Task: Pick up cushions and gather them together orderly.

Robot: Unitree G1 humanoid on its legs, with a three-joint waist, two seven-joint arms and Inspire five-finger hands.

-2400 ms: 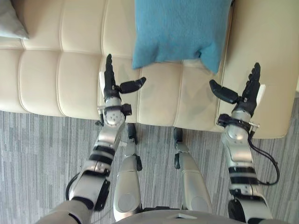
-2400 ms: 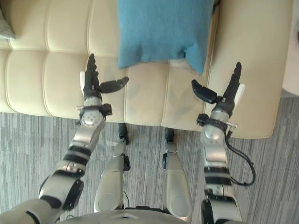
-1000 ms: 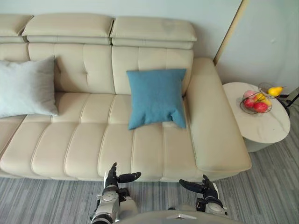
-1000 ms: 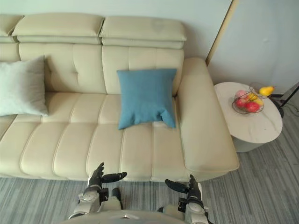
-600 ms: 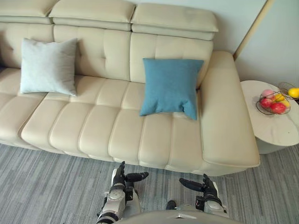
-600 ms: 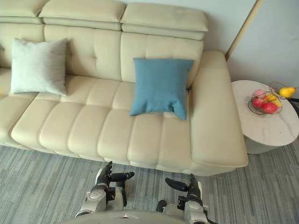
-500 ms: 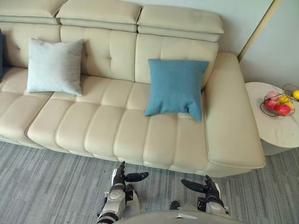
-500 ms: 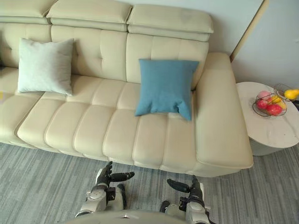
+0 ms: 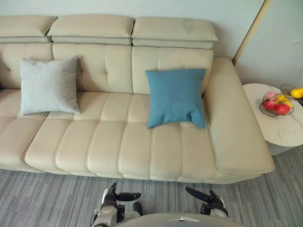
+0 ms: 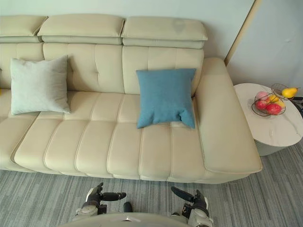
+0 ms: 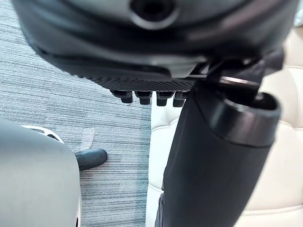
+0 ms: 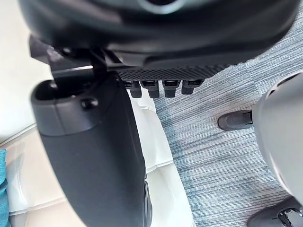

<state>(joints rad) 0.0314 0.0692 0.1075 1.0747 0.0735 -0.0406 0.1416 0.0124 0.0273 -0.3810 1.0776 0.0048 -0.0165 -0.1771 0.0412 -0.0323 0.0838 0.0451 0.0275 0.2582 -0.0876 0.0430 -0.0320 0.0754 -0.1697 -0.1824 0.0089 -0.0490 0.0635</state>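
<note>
A blue cushion [image 9: 176, 97] leans against the backrest near the right end of the cream sofa [image 9: 137, 151]. A light grey cushion [image 9: 49, 85] leans upright toward the sofa's left end, well apart from the blue one. My left hand [image 9: 112, 197] and right hand [image 9: 209, 201] hover low over the carpet in front of the sofa, short of its front edge. Both are open and hold nothing. In the left wrist view the thumb [image 11: 213, 156] stands straight beside the fingertips [image 11: 147, 97]; the right wrist view shows its thumb [image 12: 94, 156] straight too.
A round white side table [image 9: 279, 127] stands right of the sofa's armrest, bearing a wire basket of fruit [image 9: 277, 101]. Grey striped carpet [image 9: 57, 194] runs along the sofa's front. The wall is behind the sofa.
The camera has drawn back and shifted, so most of the sofa now shows. My hands, earlier over the seat's front edge, are now over the carpet. Neither cushion has moved.
</note>
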